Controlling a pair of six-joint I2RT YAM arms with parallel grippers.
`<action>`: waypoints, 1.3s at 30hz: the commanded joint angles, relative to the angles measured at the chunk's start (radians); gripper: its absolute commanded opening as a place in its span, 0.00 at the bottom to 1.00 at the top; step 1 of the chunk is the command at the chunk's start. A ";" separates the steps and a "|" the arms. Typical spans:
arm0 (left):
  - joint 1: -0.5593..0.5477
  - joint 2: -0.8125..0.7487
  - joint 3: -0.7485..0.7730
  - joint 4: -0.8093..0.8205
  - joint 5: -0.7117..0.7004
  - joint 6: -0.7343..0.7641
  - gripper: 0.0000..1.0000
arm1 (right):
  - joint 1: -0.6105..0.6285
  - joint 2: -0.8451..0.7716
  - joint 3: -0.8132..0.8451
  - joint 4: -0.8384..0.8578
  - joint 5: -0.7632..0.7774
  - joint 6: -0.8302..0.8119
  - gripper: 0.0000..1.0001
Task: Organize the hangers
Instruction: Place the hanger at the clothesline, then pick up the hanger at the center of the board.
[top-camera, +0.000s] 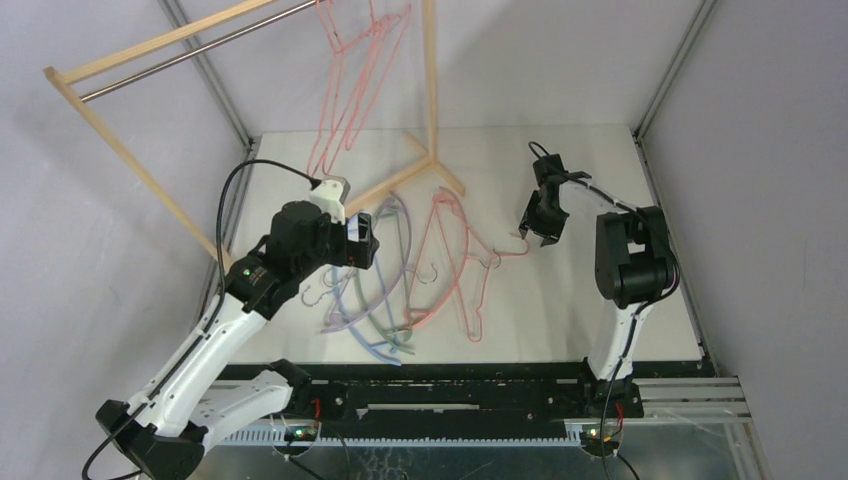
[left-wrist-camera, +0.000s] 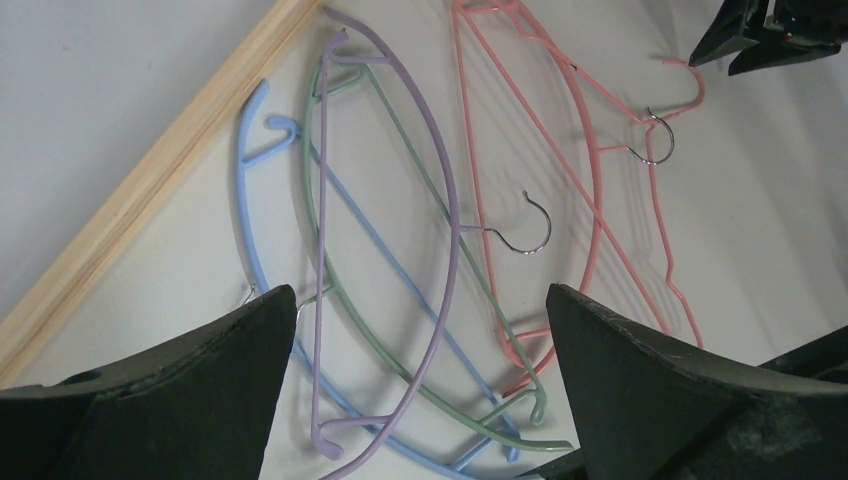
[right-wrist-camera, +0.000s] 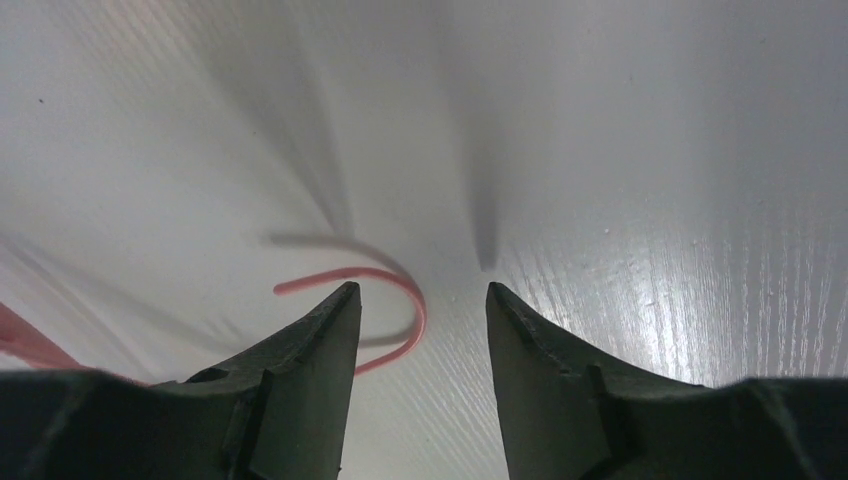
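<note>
Pink wire hangers (top-camera: 350, 90) hang from the metal rod (top-camera: 190, 52) of the wooden rack (top-camera: 130, 150) at the far left. The others lie on the white table (top-camera: 600, 320) in a loose pile between my two arms. On the left of the pile, the lilac hanger (left-wrist-camera: 446, 240), green hanger (left-wrist-camera: 312, 215) and blue hanger (left-wrist-camera: 247, 230) overlap one another, close to the rack's wooden foot. Just right of them lies a thick pink hanger (left-wrist-camera: 592, 180) with a metal hook, and more thin pink wire overlaps it.

My left gripper (top-camera: 362, 243) hangs above the lilac, green and blue hangers with its jaws spread wide and nothing in them. My right gripper (right-wrist-camera: 422, 290) is down close to the table at the right edge of the pile, jaws partly apart and gripping nothing. A pink wire hook (right-wrist-camera: 400, 283) curves just beyond its fingertips, and I can't tell whether it touches the left finger.
</note>
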 joint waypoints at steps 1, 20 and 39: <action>-0.010 0.004 -0.009 0.045 0.027 -0.031 0.99 | -0.002 0.022 0.038 0.018 0.001 -0.013 0.55; -0.114 0.075 -0.149 0.154 0.069 -0.086 1.00 | 0.277 -0.150 0.012 -0.005 -0.207 0.015 0.51; -0.160 0.119 -0.185 0.220 0.057 -0.125 0.99 | 0.356 -0.062 -0.012 -0.008 -0.276 -0.026 0.49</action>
